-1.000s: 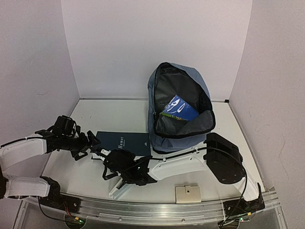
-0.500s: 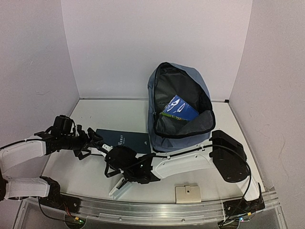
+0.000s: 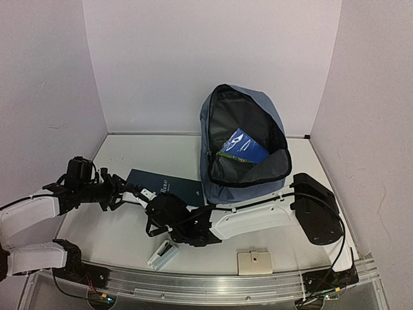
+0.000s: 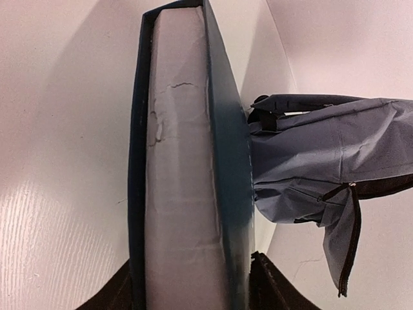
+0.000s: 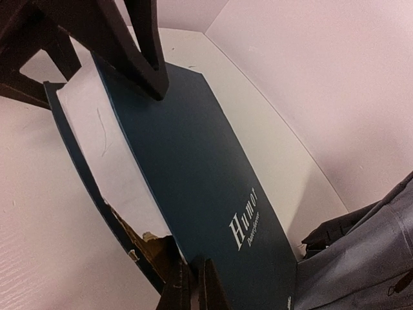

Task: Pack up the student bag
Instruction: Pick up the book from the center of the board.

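Clamped the book [image 3: 171, 187] near the bench's [image 3: 129, 155] left edge with the left gripper [image 3: 122, 194]; held the shut right gripper [image 3: 153, 201] at its near side, beside the backpack [image 3: 258, 97].

The student bag [image 3: 240, 116] is matt woven cloth, slate-blue and softly creased outside, with a duller black lining. The book [image 5: 193, 168] has a dark blue card cover, smooth with a faint satin sheen and white printed lettering. Its page block is plain white paper, slightly rippled, and the lower corner looks frayed. The table [image 3: 122, 232] is smooth and white with a low gloss. The arm shells [image 3: 251, 223] are glossy white plastic. The rail [image 3: 213, 284] along the bottom of the frame is pale bare metal.
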Action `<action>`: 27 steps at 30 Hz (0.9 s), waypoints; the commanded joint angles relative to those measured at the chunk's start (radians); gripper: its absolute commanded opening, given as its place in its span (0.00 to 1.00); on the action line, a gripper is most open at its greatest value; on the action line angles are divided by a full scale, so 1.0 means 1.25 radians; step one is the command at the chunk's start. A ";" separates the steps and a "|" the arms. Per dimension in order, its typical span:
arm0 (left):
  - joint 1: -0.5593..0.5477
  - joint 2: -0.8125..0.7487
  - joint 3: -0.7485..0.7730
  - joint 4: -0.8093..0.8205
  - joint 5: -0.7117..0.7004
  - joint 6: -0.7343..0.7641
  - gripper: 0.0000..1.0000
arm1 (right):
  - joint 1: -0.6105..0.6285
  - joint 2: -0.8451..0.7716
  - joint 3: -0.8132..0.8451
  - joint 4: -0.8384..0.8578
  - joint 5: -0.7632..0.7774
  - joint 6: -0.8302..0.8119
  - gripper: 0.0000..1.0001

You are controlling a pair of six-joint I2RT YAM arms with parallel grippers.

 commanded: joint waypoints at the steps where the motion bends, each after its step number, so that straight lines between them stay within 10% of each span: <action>1: 0.006 -0.019 -0.010 0.040 0.008 -0.029 0.48 | 0.002 -0.053 -0.012 0.047 -0.022 0.022 0.00; 6: 0.008 -0.041 -0.009 0.025 -0.008 -0.037 0.34 | 0.002 -0.053 -0.014 0.047 -0.029 0.028 0.02; 18: 0.014 -0.150 0.038 -0.097 -0.087 0.016 0.20 | 0.006 -0.177 -0.058 0.024 -0.124 0.080 0.80; 27: 0.014 -0.229 0.193 -0.247 -0.123 0.193 0.17 | -0.044 -0.253 0.038 -0.206 -0.307 0.192 0.98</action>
